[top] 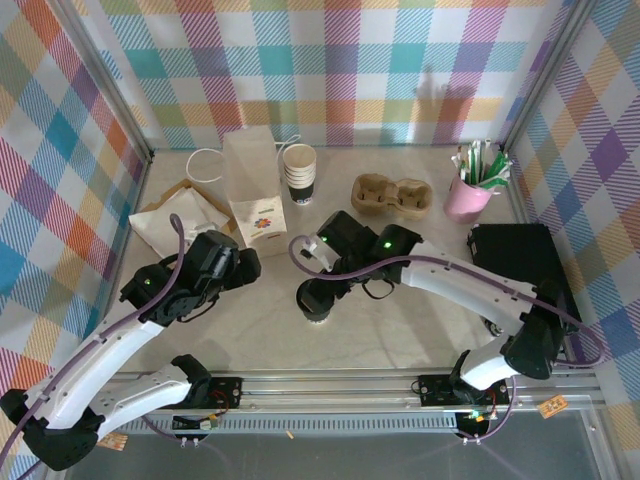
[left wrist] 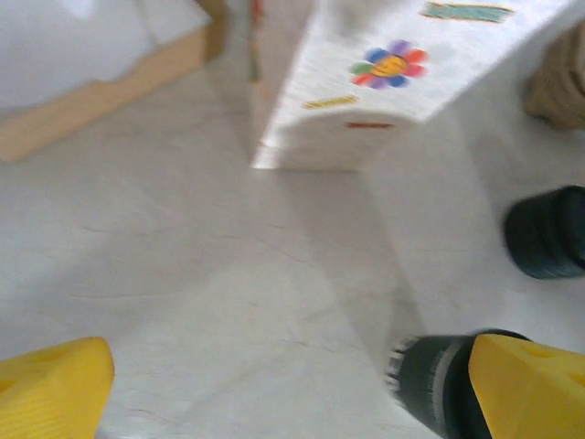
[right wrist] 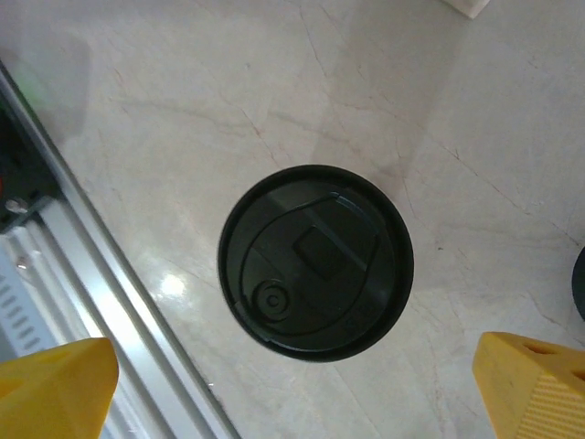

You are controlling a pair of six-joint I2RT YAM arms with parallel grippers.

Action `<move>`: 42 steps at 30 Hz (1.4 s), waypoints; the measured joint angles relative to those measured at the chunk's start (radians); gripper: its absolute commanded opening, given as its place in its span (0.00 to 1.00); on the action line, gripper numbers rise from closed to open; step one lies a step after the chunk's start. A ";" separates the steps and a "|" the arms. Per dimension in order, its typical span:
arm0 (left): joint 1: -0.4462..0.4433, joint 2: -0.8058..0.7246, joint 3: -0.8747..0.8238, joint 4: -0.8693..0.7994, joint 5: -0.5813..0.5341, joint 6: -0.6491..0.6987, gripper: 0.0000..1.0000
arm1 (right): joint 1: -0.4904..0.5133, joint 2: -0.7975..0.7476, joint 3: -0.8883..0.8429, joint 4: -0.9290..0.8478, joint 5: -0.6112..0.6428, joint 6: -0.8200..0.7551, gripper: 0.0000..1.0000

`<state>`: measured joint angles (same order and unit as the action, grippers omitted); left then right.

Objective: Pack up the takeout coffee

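Near edge: takeout coffee [right wrist: 315, 263] stands upright on the table [top: 400, 320], just inside the front rail and btwn the two arms, black lid seated, nothing gripping it. Right pincer [right wrist: 294, 393] hangs directly above it, jaws wide; the yellow fingertips [right wrist: 55, 389] sit at the frame corners, well clear of the lid rim on both sides. Left pincer [left wrist: 291, 389] is off to the left, high over bare table, also wide and empty, facing the white paper bag [top: 255, 200]. A dark round thing by its right finger is too blurred to ID. Further back: bag upright w/ flower print, stack of lidless cups [top: 299, 172] just beside it, brown cardboard carrier [top: 390, 197] to the right. Cannot tell if the bag mouth is open. Judgement: cup is capped but not yet packed, so step in hand = pick-up for packing. Next move calls for the right pincer to drop w/ fingers either side of the cup wall below the lid, close gently (paper wall will dent), keep it upright, then carry it toward bag or carrier.
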<state>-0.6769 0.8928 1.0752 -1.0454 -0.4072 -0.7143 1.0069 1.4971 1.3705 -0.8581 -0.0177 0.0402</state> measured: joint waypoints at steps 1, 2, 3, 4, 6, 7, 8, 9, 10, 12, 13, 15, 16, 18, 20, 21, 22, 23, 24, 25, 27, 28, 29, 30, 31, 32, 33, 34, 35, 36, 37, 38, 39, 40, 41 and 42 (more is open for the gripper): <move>0.009 0.000 0.002 -0.017 -0.016 0.002 1.00 | 0.008 0.016 0.002 -0.003 0.009 -0.008 0.99; 0.016 0.000 0.002 -0.034 -0.031 0.003 1.00 | 0.019 0.037 0.005 -0.009 0.019 -0.019 0.99; 0.022 0.001 0.002 -0.053 -0.044 0.005 1.00 | 0.030 0.059 0.011 -0.017 0.029 -0.029 0.99; 0.026 0.001 0.002 -0.065 -0.052 0.005 1.00 | 0.037 0.075 0.015 -0.021 0.037 -0.035 0.99; 0.026 0.002 0.002 -0.085 -0.065 0.005 1.00 | 0.050 0.108 0.023 -0.029 0.052 -0.050 0.99; 0.027 0.002 0.002 -0.089 -0.069 0.006 1.00 | 0.053 0.119 0.028 -0.036 0.057 -0.055 0.99; 0.028 0.002 0.002 -0.092 -0.077 0.007 1.00 | 0.056 0.131 0.036 -0.043 0.062 -0.057 0.99; 0.028 0.002 0.002 -0.095 -0.082 0.009 1.00 | 0.058 0.140 0.045 -0.050 0.064 -0.057 0.99; 0.028 0.000 0.002 -0.101 -0.090 0.013 1.00 | 0.060 0.148 0.055 -0.056 0.066 -0.057 0.99; 0.028 -0.008 0.002 -0.107 -0.109 0.023 1.00 | 0.063 0.163 0.079 -0.068 0.071 -0.057 0.99; 0.028 -0.017 0.001 -0.107 -0.121 0.025 1.00 | 0.067 0.169 0.090 -0.072 0.072 -0.059 0.99; 0.028 -0.037 0.000 -0.108 -0.142 0.032 1.00 | 0.069 0.176 0.101 -0.076 0.080 -0.064 0.99; 0.028 -0.047 0.001 -0.108 -0.151 0.040 1.00 | 0.070 0.178 0.104 -0.079 0.086 -0.065 0.99; 0.028 -0.059 0.001 -0.108 -0.172 0.056 1.00 | 0.071 0.182 0.109 -0.085 0.095 -0.069 0.99; 0.031 -0.059 0.001 -0.108 -0.188 0.066 1.00 | 0.073 0.185 0.114 -0.089 0.104 -0.073 0.99; 0.032 -0.059 0.001 -0.108 -0.191 0.072 1.00 | 0.074 0.188 0.117 -0.091 0.106 -0.076 0.99; 0.032 -0.059 0.001 -0.108 -0.194 0.077 1.00 | 0.074 0.191 0.119 -0.092 0.108 -0.079 0.99; 0.032 -0.058 0.001 -0.108 -0.194 0.082 1.00 | 0.074 0.193 0.123 -0.096 0.109 -0.083 0.99; 0.032 -0.057 0.001 -0.108 -0.193 0.086 1.00 | 0.074 0.197 0.129 -0.101 0.109 -0.087 1.00; 0.032 -0.054 0.001 -0.107 -0.193 0.093 1.00 | 0.074 0.202 0.136 -0.106 0.111 -0.091 0.99; 0.032 -0.048 -0.002 -0.104 -0.192 0.103 1.00 | 0.074 0.212 0.154 -0.111 0.111 -0.102 0.98; 0.032 -0.046 -0.005 -0.103 -0.192 0.107 1.00 | 0.074 0.215 0.161 -0.113 0.111 -0.105 0.98; 0.032 -0.043 -0.007 -0.103 -0.189 0.110 1.00 | 0.074 0.215 0.163 -0.113 0.108 -0.108 0.98; 0.032 -0.040 -0.007 -0.104 -0.185 0.114 1.00 | 0.074 0.215 0.163 -0.114 0.106 -0.109 0.98; 0.032 -0.037 -0.007 -0.103 -0.185 0.117 1.00 | 0.074 0.215 0.164 -0.116 0.103 -0.109 0.98; 0.032 -0.033 -0.007 -0.104 -0.183 0.120 1.00 | 0.074 0.215 0.164 -0.118 0.098 -0.109 0.98; 0.032 -0.030 -0.007 -0.104 -0.180 0.122 1.00 | 0.074 0.215 0.164 -0.120 0.093 -0.109 0.98; 0.032 -0.029 -0.007 -0.105 -0.177 0.125 1.00 | 0.074 0.215 0.164 -0.124 0.090 -0.109 0.98; 0.032 -0.029 -0.007 -0.105 -0.177 0.125 1.00 | 0.074 0.216 0.164 -0.127 0.085 -0.109 0.98; 0.032 -0.030 -0.008 -0.106 -0.177 0.124 1.00 | 0.074 0.217 0.164 -0.131 0.084 -0.109 0.98; 0.032 -0.034 -0.011 -0.106 -0.178 0.124 1.00 | 0.074 0.218 0.164 -0.135 0.084 -0.109 0.98; 0.032 -0.040 -0.018 -0.106 -0.177 0.122 1.00 | 0.074 0.221 0.164 -0.138 0.083 -0.117 0.98; 0.032 -0.047 -0.027 -0.106 -0.177 0.120 1.00 | 0.074 0.223 0.164 -0.140 0.083 -0.124 0.98; 0.032 -0.056 -0.039 -0.108 -0.177 0.113 1.00 | 0.074 0.227 0.164 -0.142 0.082 -0.131 0.98; 0.032 -0.066 -0.050 -0.108 -0.176 0.107 1.00 | 0.074 0.230 0.164 -0.145 0.085 -0.135 0.96; 0.032 -0.072 -0.058 -0.108 -0.172 0.102 1.00 | 0.074 0.233 0.166 -0.148 0.086 -0.135 0.95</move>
<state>-0.6453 0.8207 1.0172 -1.1534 -0.5797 -0.6125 1.0805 1.7302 1.5360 -1.0061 0.0681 -0.0952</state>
